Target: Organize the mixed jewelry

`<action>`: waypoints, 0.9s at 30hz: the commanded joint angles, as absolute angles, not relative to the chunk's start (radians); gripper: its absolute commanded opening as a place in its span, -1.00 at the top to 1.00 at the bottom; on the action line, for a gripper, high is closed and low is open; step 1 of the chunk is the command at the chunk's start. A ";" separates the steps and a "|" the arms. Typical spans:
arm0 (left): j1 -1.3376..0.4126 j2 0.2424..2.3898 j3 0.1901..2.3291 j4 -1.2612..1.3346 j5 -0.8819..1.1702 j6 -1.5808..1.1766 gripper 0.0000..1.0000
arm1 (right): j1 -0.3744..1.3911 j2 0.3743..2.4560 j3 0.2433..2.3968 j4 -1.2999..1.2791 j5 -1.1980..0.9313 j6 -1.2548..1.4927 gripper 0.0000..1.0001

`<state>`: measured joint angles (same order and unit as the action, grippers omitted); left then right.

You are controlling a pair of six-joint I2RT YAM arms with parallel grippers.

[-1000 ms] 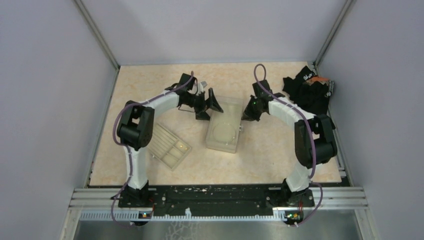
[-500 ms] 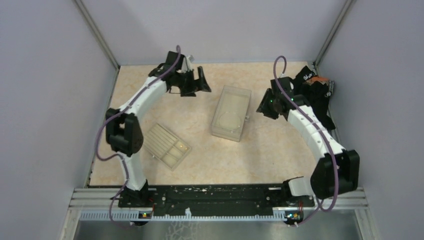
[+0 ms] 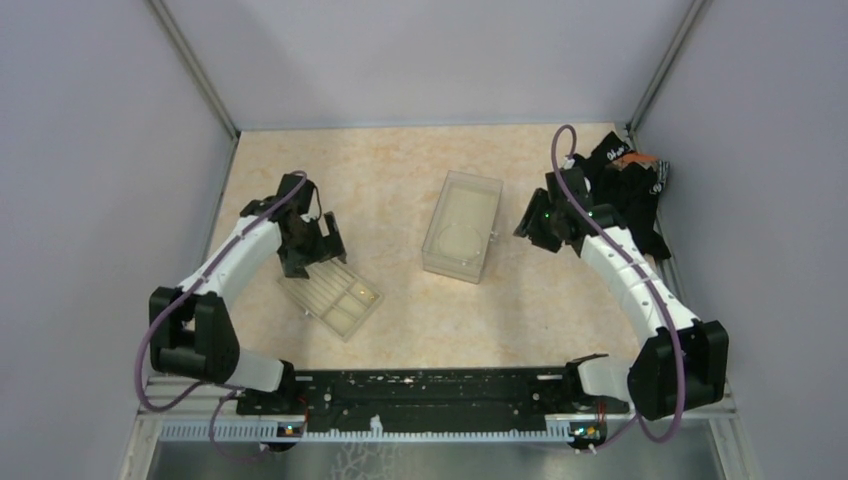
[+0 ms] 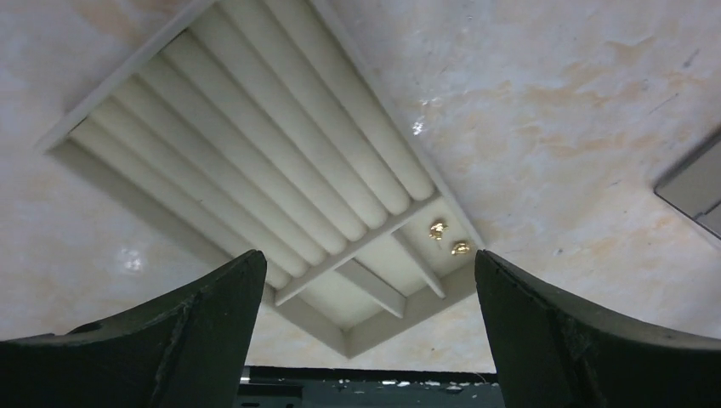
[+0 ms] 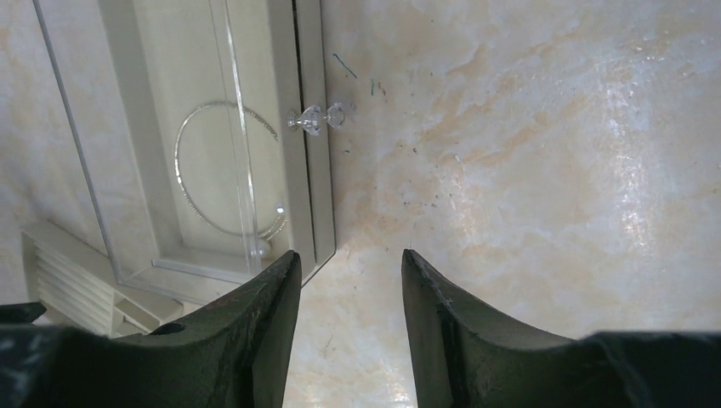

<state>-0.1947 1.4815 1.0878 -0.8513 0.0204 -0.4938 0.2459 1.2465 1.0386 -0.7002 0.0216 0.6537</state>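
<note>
Silvery loop (image 5: 178, 168) inside clear box (image 5: 310, 170), near parted, empty right hand (image 5: 350, 255).

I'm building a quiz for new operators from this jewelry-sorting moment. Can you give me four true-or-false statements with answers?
1. The silvery loop lies inside the clear box. True.
2. The left gripper grips a ring. False: its jaws stand wide open and empty above the ridged tray.
3. Two small gold pieces sit in one small compartment of the ridged tray. True.
4. The right gripper hangs over the black cloth. False: it is open over bare table beside the clear box.
</note>
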 commanded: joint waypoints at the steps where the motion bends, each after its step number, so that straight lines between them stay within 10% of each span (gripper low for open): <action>1: -0.189 1.338 1.029 -0.919 -0.160 -0.654 -0.97 | 0.241 1.265 1.038 -0.650 -0.030 0.638 0.06; 27: 0.027 1.309 0.763 -0.840 -0.098 -0.821 0.29 | 0.244 1.361 1.051 -0.620 -0.096 0.602 0.13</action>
<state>0.0227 1.3354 0.7902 -0.8505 -0.1295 -0.6830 0.2459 1.3472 1.0336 -0.6575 -0.0814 0.6193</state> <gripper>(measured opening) 0.367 0.439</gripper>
